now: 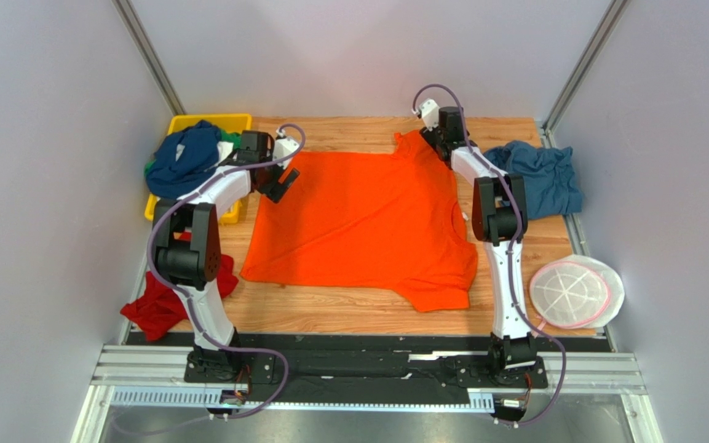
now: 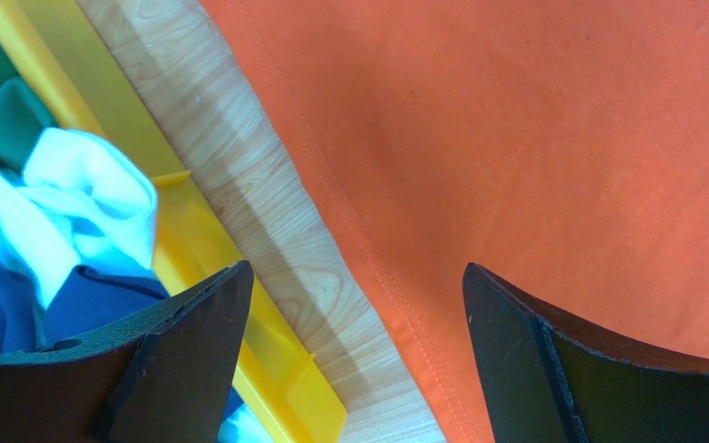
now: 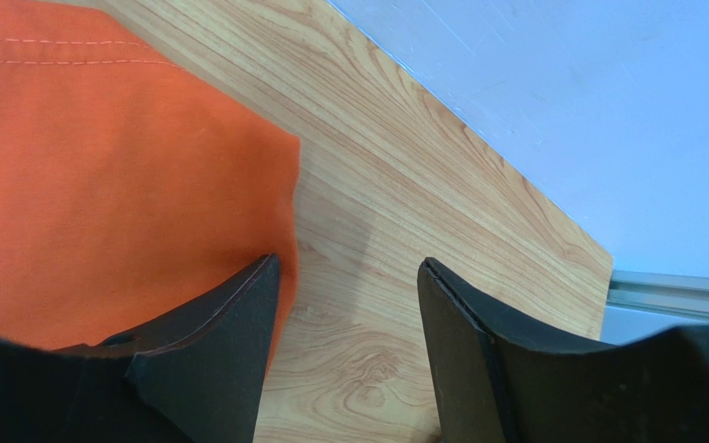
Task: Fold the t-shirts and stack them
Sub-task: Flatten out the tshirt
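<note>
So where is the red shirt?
In the top view, the red t-shirt lies crumpled at the table edge's near left corner, beside the left arm, nearer than the yellow tray.

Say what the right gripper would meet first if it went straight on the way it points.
Probably bare table, seen between its open jaws. The right gripper points down just beside a corner of the orange shirt, so one finger might land on the cloth's edge; depth is hard to judge.

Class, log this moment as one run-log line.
orange t-shirt: spread flat on table | left tool: open, over shirt edge | right tool: open, at shirt corner
</note>
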{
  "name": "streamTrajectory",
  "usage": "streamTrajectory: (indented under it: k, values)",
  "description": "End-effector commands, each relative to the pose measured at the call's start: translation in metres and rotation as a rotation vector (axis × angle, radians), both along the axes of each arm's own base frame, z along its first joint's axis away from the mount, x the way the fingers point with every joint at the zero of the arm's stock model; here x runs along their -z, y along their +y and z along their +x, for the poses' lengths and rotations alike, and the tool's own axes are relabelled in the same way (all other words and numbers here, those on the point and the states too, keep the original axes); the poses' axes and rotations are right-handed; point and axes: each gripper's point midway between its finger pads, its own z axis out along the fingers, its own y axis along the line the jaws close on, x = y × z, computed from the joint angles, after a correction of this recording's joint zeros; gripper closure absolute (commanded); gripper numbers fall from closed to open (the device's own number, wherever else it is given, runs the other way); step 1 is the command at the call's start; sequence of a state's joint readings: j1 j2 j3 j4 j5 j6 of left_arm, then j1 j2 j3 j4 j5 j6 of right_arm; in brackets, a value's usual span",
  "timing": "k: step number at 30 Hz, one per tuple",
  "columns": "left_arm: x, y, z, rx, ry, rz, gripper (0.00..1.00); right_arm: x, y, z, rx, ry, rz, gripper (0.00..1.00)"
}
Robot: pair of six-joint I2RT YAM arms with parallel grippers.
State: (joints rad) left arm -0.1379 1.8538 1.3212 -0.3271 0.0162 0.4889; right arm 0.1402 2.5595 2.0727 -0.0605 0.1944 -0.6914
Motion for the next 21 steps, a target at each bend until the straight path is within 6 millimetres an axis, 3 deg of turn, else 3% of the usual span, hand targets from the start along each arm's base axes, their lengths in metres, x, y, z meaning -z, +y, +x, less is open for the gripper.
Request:
streamTrajectory:
  k: [1,2,5,6,9,10,18,20,21]
  values:
    - [-0.005,-0.004,0.013,0.008,-0.009,0.001,0.07,-0.009,-0.015,0.004,0.041,0.019,-0.025,0.38]
    - [-0.001,-0.005,0.014,0.009,0.004,0.001,0.07,-0.019,-0.014,0.008,0.04,-0.001,-0.022,0.37]
    - [0.0,-0.005,0.024,0.008,0.008,0.005,0.07,-0.021,-0.014,0.012,0.037,0.0,-0.034,0.36]
    - [-0.006,-0.006,0.031,0.008,-0.009,0.005,0.07,-0.028,-0.013,0.016,0.036,-0.015,-0.038,0.36]
    - [-0.01,-0.008,0.041,0.011,-0.02,0.004,0.08,-0.024,-0.016,0.015,0.044,-0.008,-0.042,0.36]
    - [-0.012,-0.008,0.043,0.012,-0.027,0.002,0.08,-0.033,-0.015,0.014,0.039,-0.02,-0.027,0.36]
    - [-0.023,-0.014,0.047,0.019,-0.055,-0.032,0.08,-0.069,0.01,-0.017,0.018,0.018,0.171,0.36]
    - [-0.026,-0.015,0.046,0.022,-0.061,-0.04,0.08,-0.068,0.016,-0.029,0.02,0.053,0.231,0.36]
    - [-0.027,-0.016,0.044,0.02,-0.06,-0.048,0.08,-0.087,0.016,-0.035,0.017,0.037,0.253,0.36]
